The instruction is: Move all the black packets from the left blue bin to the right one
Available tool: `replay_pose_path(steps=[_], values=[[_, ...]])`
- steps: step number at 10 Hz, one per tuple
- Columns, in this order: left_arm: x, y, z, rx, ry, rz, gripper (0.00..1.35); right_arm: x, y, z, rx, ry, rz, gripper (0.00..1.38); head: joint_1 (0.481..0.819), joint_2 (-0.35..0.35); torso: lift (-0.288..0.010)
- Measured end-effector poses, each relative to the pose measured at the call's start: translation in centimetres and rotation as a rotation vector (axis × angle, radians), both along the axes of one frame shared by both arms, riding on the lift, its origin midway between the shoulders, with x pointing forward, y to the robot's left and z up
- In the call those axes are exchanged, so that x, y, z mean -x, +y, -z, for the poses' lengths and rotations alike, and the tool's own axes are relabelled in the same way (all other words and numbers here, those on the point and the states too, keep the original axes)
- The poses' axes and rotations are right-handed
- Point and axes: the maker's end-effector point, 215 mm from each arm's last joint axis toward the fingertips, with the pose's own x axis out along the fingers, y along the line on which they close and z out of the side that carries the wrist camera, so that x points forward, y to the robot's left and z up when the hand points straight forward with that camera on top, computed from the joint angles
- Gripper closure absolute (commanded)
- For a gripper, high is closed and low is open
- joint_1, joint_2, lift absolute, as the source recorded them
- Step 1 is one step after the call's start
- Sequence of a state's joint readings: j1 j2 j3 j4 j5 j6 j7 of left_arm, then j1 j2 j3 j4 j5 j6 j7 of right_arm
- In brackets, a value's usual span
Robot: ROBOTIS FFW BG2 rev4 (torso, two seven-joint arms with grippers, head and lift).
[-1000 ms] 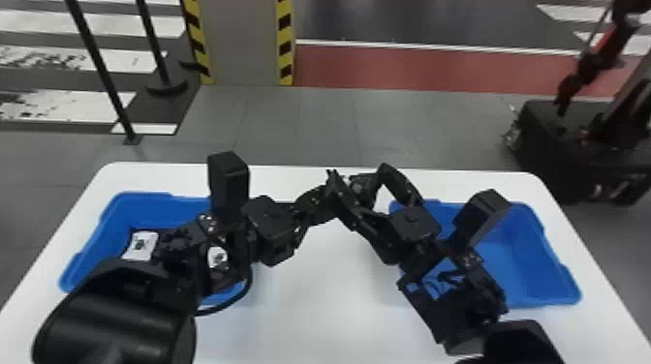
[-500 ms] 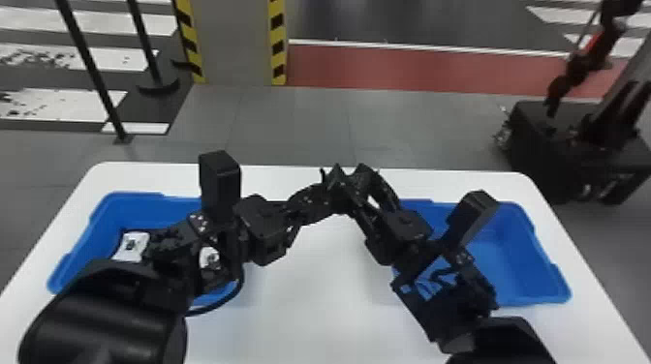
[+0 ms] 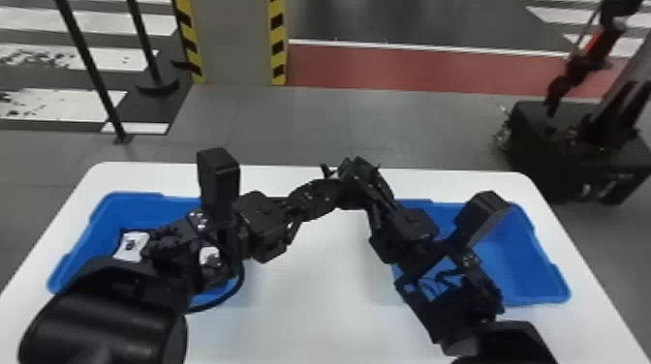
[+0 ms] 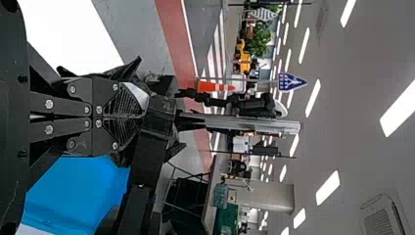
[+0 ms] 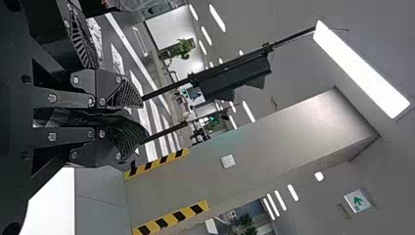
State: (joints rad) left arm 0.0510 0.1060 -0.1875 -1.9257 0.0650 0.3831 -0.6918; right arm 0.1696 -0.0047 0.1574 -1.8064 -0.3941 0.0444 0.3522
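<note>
Behind the white bench (image 3: pixel 319 310), a grey floor (image 3: pixel 310 130) runs to a red strip (image 3: pixel 411 70) and a pillar (image 3: pixel 235 43) edged in yellow and black. Over the bench's far middle, the left claw (image 3: pixel 336 189) has its fingers together, clamped on a black packet (image 4: pixel 139 95) showing a white patch; the right claw (image 3: pixel 354 170) meets it there, nearly closed, pinching the same packet. Farther out, white-labelled packets (image 3: pixel 131 246) lie in the left blue bin (image 3: pixel 72 266), partly behind the left arm (image 3: pixel 106 319); opposite sits the right blue bin (image 3: pixel 537 280).
</note>
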Motion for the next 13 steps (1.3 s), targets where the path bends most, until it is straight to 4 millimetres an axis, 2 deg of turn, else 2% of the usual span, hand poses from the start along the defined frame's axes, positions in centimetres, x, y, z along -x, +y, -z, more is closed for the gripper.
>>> replay_pose_path(steps=[1, 2, 3, 4, 5, 7, 8, 9, 10, 11, 12, 13], values=[[0.0, 0.2, 0.3, 0.000, 0.010, -0.005, 0.87, -0.1, -0.3, -0.3, -0.009, -0.006, 0.008, 1.27, 0.695, -0.058, -0.110], [0.0, 0.5, 1.0, 0.001, 0.037, -0.014, 0.45, -0.4, -1.0, -0.3, -0.018, -0.009, 0.024, 1.27, 0.695, -0.061, -0.110], [0.1, 1.1, 1.9, 0.001, 0.069, -0.028, 0.24, -1.0, -2.8, -0.1, -0.016, -0.009, 0.059, 1.27, 0.695, -0.071, -0.110], [0.4, 2.0, 2.9, 0.005, 0.092, -0.045, 0.14, -2.0, -5.6, 0.8, -0.003, 0.002, 0.109, 1.27, 0.695, -0.091, -0.110], [0.7, 3.0, 3.7, 0.010, 0.106, -0.063, 0.12, -3.0, -8.9, 2.2, 0.017, 0.023, 0.168, 1.27, 0.695, -0.104, -0.110], [1.7, 5.6, 3.9, 0.040, 0.107, -0.107, 0.12, -3.6, -16.7, 6.2, 0.057, 0.093, 0.326, 1.27, 0.695, -0.169, -0.110], [2.5, 7.8, 3.8, 0.045, 0.105, -0.152, 0.12, -3.6, -19.9, 8.6, 0.061, 0.141, 0.390, 1.27, 0.695, -0.185, -0.110], [3.3, 10.5, 3.6, 0.043, 0.104, -0.209, 0.12, -3.5, -22.1, 10.8, 0.066, 0.185, 0.431, 1.25, 0.695, -0.186, -0.110], [4.1, 13.1, 3.4, 0.036, 0.103, -0.261, 0.12, -3.4, -23.5, 12.6, 0.066, 0.222, 0.449, 0.73, 0.695, -0.177, -0.110], [4.8, 15.0, 3.2, 0.020, 0.100, -0.297, 0.12, -2.9, -24.2, 13.7, 0.041, 0.248, 0.459, 0.01, 0.695, -0.164, -0.110], [5.3, 16.5, 3.4, 0.002, 0.107, -0.321, 0.12, -1.9, -24.6, 13.7, 0.017, 0.254, 0.474, 0.00, 0.695, -0.154, -0.110], [5.6, 17.6, 3.7, -0.014, 0.118, -0.341, 0.12, -0.9, -24.4, 12.5, -0.001, 0.234, 0.476, 0.17, 0.695, -0.147, -0.110]])
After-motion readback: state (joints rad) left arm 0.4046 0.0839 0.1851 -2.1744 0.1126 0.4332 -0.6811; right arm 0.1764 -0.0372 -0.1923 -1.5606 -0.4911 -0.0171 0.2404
